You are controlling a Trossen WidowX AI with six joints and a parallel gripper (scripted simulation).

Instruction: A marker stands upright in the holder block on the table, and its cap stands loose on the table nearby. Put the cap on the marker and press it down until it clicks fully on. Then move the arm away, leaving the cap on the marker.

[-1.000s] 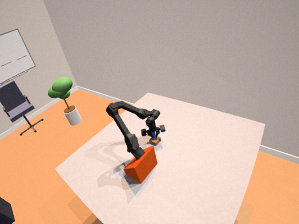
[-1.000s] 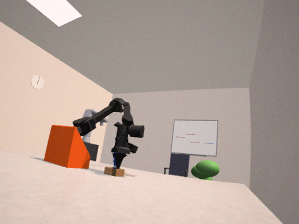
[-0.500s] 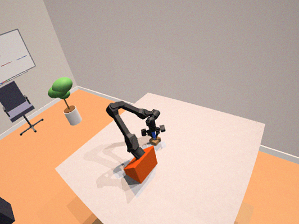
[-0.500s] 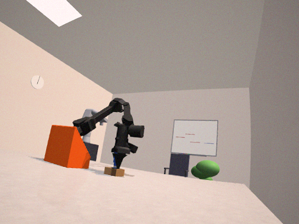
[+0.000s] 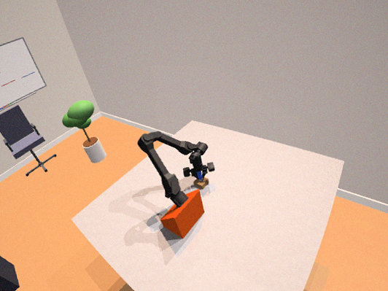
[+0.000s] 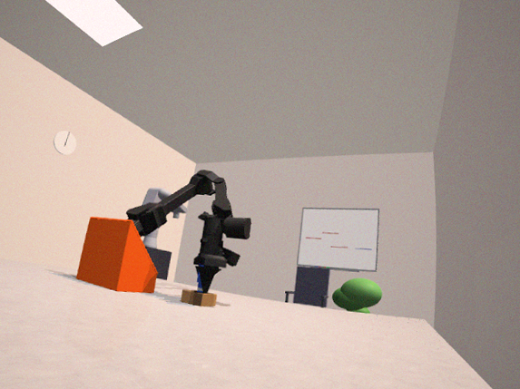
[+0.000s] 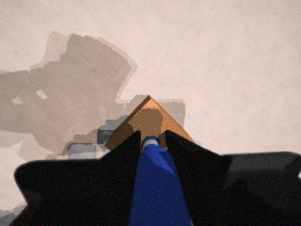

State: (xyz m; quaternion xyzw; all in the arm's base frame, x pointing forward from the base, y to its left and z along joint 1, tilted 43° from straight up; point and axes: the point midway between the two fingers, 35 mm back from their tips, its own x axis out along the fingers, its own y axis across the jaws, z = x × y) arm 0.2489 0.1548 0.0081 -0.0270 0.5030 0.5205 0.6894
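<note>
The brown holder block (image 5: 202, 185) (image 6: 204, 299) (image 7: 150, 104) sits on the table, one corner showing past the fingertips in the wrist view. The gripper (image 5: 200, 180) (image 6: 204, 292) (image 7: 153, 134) points down just above it. It is shut on the blue cap (image 5: 199, 175) (image 6: 200, 276) (image 7: 160, 198), which stands upright over the block, in line with the marker. A whitish collar (image 7: 150, 143) with a blue rim shows below the cap at the fingertips. Most of the marker is hidden by the cap, fingers and block. How far down the cap sits cannot be told.
The arm rises from an orange wedge-shaped base (image 5: 188, 213) (image 6: 104, 254) close to the block on the table (image 5: 260, 224) (image 6: 236, 359). The arm's shadows fall around them. A chair, a plant and a whiteboard stand beyond the table.
</note>
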